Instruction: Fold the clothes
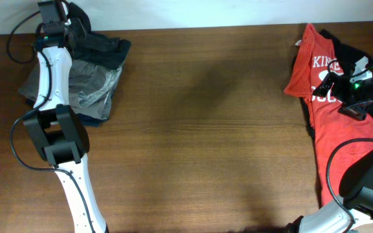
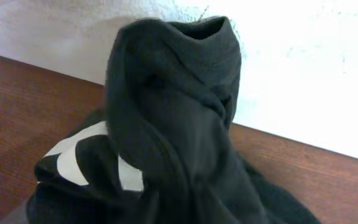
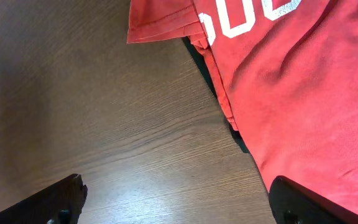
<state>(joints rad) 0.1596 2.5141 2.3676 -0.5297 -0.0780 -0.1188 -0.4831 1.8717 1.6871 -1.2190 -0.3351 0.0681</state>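
Black T-shirt (image 2: 166, 124) is bunched before the left gripper (image 1: 75, 29), its grip hidden; the right gripper (image 3: 182, 202) is spread, red T-shirt (image 3: 303, 93) ahead.

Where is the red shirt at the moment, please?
In the overhead view, the red shirt lies at the right edge of the table, partly over a black garment.

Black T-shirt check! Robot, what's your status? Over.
Left fingers buried in black T-shirt, grip unclear. Right fingers open above table, beside red T-shirt. Grey clothes piled alongside.
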